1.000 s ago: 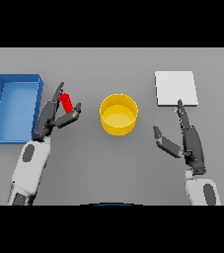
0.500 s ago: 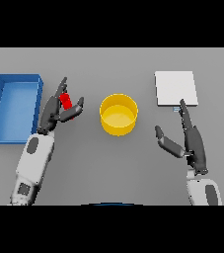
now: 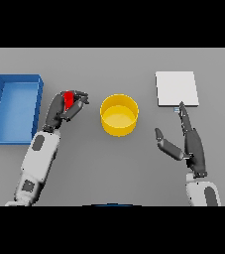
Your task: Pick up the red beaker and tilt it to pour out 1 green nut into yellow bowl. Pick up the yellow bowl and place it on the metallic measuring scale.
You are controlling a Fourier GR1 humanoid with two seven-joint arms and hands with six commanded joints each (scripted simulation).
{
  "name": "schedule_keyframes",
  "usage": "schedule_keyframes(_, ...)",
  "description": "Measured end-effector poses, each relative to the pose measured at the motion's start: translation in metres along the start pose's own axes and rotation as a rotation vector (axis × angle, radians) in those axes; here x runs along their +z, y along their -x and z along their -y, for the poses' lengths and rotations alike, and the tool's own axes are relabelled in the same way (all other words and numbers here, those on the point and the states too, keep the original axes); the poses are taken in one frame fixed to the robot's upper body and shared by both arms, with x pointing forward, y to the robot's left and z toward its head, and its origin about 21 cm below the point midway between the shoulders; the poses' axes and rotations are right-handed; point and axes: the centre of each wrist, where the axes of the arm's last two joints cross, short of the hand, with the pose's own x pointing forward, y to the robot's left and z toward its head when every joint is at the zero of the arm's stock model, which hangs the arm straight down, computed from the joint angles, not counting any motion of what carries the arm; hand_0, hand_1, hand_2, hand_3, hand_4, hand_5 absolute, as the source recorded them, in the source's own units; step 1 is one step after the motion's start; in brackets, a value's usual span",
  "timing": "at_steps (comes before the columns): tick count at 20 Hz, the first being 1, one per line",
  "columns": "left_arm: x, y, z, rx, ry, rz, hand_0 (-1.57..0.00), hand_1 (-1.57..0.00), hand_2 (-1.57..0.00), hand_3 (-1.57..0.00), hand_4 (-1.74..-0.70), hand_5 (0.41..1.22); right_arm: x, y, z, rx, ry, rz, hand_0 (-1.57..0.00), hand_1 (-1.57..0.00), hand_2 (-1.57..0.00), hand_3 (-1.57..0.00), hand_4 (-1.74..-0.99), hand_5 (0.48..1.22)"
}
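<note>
Start at the far left, where the blue tray point(image 3: 16, 109) lies just outboard of your left hand point(image 3: 64, 110); it plays no part in this job. Your left hand has its fingers curled round the red beaker point(image 3: 69, 99), which shows only as a red patch between fingers and thumb, so you cannot tell its tilt or whether the green nut is inside. To the inner side of that hand, near but apart from it, sits the yellow bowl point(image 3: 119, 115), and nothing green shows in it. I judge the grasp as made and the pour as not yet done. Further right, your right hand point(image 3: 187, 143) rests with fingers straight and thumb spread, holding nothing. Just beyond its fingertips lies the metallic measuring scale point(image 3: 177, 88), bare, so the bowl's transfer is left too.
</note>
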Motion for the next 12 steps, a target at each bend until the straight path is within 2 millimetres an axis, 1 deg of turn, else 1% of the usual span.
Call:
schedule_keyframes(1,0.000,0.000,0.001,0.009,0.002,-0.006,-1.38,-1.39,-1.40,-1.33,-1.51,1.162,-0.001,0.000,-0.002,-0.005,-0.001,-0.007,0.00,0.00,0.00,0.00,-1.257,0.645)
schedule_keyframes(2,-0.001,-0.002,0.003,0.005,-0.001,-0.017,-1.42,-1.42,-1.43,-1.38,-1.55,1.159,-0.002,0.000,0.001,0.001,0.006,-0.007,0.00,0.00,0.00,0.00,-1.258,0.644)
schedule_keyframes(4,0.000,-0.002,0.002,0.028,-0.025,0.000,-1.47,-1.48,-1.48,-1.45,-1.62,1.140,-0.003,-0.001,0.000,-0.009,0.009,-0.010,0.00,0.00,0.00,0.00,-1.260,0.643)
schedule_keyframes(6,-0.003,-0.011,-0.001,0.059,-0.057,0.051,-1.51,-1.51,-1.51,-1.49,-1.66,1.128,-0.006,-0.005,0.004,-0.002,0.014,0.013,0.00,0.00,0.00,0.00,-1.258,0.646)
schedule_keyframes(7,-0.003,-0.014,0.002,0.076,-0.067,0.072,-1.52,-1.52,-1.52,-1.51,-1.68,1.122,-0.004,-0.003,0.005,0.009,0.014,0.001,0.00,0.00,0.00,0.00,-1.258,0.646)
schedule_keyframes(8,-0.003,-0.018,-0.001,0.084,-0.082,0.084,-1.53,-1.53,-1.53,-1.52,-1.69,1.118,-0.003,0.000,0.003,0.011,0.011,-0.004,0.00,0.00,0.00,0.00,-1.259,0.647)
schedule_keyframes(9,-0.003,-0.023,0.003,0.078,-0.083,0.101,-1.54,-1.54,-1.54,-1.53,-1.70,1.114,-0.002,-0.001,0.000,0.008,0.007,0.002,0.00,0.00,0.00,0.00,-1.259,0.649)
schedule_keyframes(10,-0.003,-0.028,-0.003,0.067,-0.090,0.112,-1.55,-1.55,-1.55,-1.54,-1.71,1.114,-0.003,0.001,0.003,0.019,0.009,-0.002,0.00,0.00,0.00,0.00,-1.263,0.652)
schedule_keyframes(11,-0.004,-0.037,-0.004,0.047,-0.078,0.139,-1.55,-1.55,-1.55,-1.54,-1.72,1.114,-0.004,0.000,0.005,0.023,0.012,0.005,0.00,0.00,0.00,0.00,-1.263,0.654)
schedule_keyframes(12,-0.003,-0.042,-0.003,0.017,-0.063,0.148,-1.55,-1.56,-1.56,-1.55,-1.72,1.114,0.000,0.001,0.002,0.021,0.003,0.016,0.00,0.00,0.00,0.00,-1.262,0.658)
